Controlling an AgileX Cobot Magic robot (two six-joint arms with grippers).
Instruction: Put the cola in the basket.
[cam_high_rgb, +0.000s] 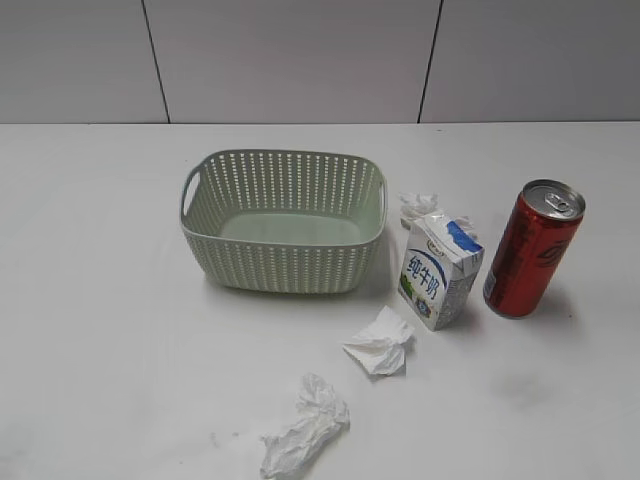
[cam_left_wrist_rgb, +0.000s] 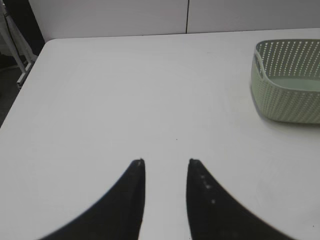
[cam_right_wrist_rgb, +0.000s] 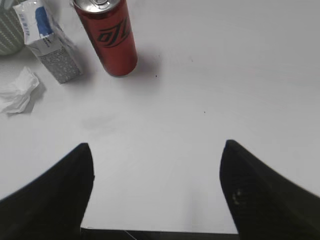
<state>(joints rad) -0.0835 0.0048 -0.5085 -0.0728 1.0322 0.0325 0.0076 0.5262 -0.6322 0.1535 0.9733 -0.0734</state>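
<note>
A: What is cut off or hard to read?

B: In the right wrist view the basket (cam_right_wrist_rgb: 7, 35) shows only as a sliver at the left edge, and the cola can loses part of its top. The cola (cam_high_rgb: 532, 249) stands upright on the table (cam_high_rgb: 100, 330), right of the carton and well apart from the basket (cam_high_rgb: 283, 222).

A: And the grippers?

B: Neither shows in the exterior view. The left gripper (cam_left_wrist_rgb: 166, 161) has its fingers slightly apart over bare table; the right gripper (cam_right_wrist_rgb: 157, 145) is spread wide, holding nothing.

A: The surroundings?

B: White tabletop, grey panelled wall (cam_high_rgb: 300, 60), three crumpled tissues (cam_high_rgb: 380, 344).
</note>
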